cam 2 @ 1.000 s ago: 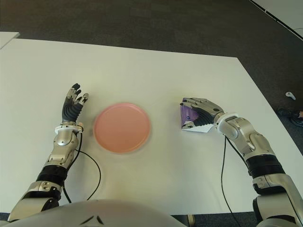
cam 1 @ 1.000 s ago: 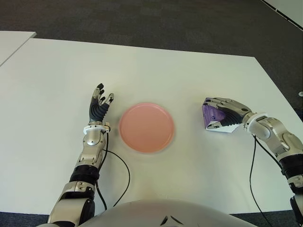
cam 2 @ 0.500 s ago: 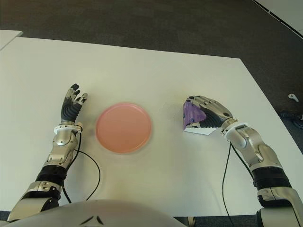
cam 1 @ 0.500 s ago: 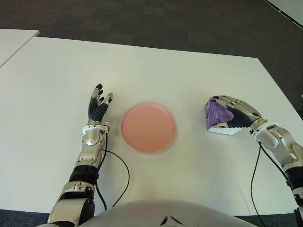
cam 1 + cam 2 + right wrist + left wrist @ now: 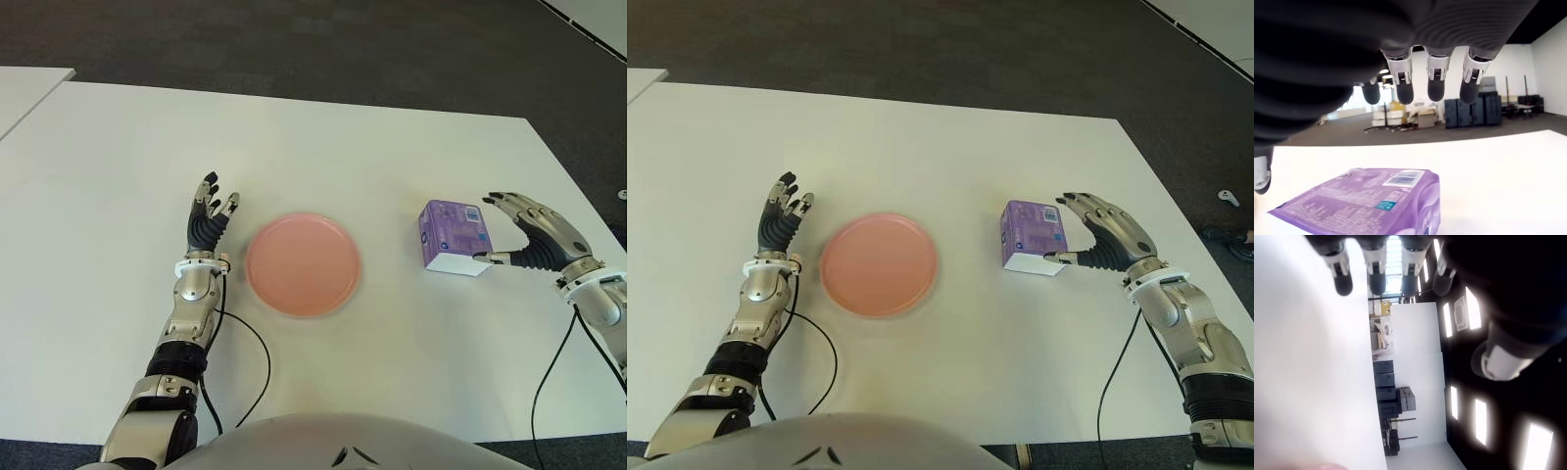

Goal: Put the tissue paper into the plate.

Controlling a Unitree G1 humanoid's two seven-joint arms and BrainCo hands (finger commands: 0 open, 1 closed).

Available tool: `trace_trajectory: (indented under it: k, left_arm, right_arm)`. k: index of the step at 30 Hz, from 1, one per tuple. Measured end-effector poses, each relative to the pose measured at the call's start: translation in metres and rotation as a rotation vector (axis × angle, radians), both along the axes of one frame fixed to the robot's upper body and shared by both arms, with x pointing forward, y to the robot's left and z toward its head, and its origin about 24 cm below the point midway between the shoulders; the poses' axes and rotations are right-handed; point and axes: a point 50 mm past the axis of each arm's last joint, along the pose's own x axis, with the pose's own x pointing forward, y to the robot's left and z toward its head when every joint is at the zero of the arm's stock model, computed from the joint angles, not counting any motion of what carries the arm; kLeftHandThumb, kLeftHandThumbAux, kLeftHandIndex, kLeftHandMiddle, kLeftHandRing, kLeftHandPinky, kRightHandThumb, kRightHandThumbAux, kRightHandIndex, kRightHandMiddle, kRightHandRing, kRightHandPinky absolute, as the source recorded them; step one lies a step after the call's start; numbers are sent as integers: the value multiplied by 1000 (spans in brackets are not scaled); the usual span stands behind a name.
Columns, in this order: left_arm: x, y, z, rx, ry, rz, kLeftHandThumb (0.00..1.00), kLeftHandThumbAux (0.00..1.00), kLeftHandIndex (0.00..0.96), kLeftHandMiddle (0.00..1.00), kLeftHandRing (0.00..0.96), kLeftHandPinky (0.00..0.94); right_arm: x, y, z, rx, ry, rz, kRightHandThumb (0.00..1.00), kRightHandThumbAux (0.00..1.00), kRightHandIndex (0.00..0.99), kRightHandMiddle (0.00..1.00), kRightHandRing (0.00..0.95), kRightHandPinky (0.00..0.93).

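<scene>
Right robot hand is spread wide, holding nothing, thumb tip right at the purple plastic tissue pack lying on the white bench. Round pink plate sits well apart. Left robot hand beside the plate, fingers loose.

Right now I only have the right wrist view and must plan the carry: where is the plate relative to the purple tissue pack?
Observer: The round pink plate lies on the white table, on the robot's left of the purple tissue pack.
Operator: Is the right hand gripping the pack?
Observer: No. The right hand is open beside the pack, on its right, thumb tip near its lower edge.
Operator: Could the left hand obstruct?
Observer: The left hand shows open, left of the plate, clear of the route.
</scene>
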Motion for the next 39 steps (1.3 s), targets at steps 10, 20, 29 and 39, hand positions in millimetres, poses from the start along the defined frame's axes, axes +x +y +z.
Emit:
trace_trajectory:
  k: [10, 20, 29, 39]
  left_arm:
    - [0, -1, 0, 2, 5, -4, 0, 526, 0, 0, 0, 0]
    - [0, 0, -1, 1, 7, 0, 0, 540, 0, 0, 0, 0]
    - [0, 1, -2, -1, 12, 5, 0, 546, 0, 0, 0, 0]
    - [0, 0, -3, 0, 18, 4, 0, 555, 2, 0, 0, 0]
  right_arm:
    - [0, 2, -3, -2, 18, -4, 305, 406, 0, 4, 0, 0]
    - [0, 2, -4, -5, 33, -8, 288, 405, 0, 4, 0, 0]
    - [-1, 1, -5, -6, 38, -15, 297, 407, 0, 11, 0, 0]
    - [-2, -1, -9, 3, 64, -26, 268, 400, 0, 10, 0, 0]
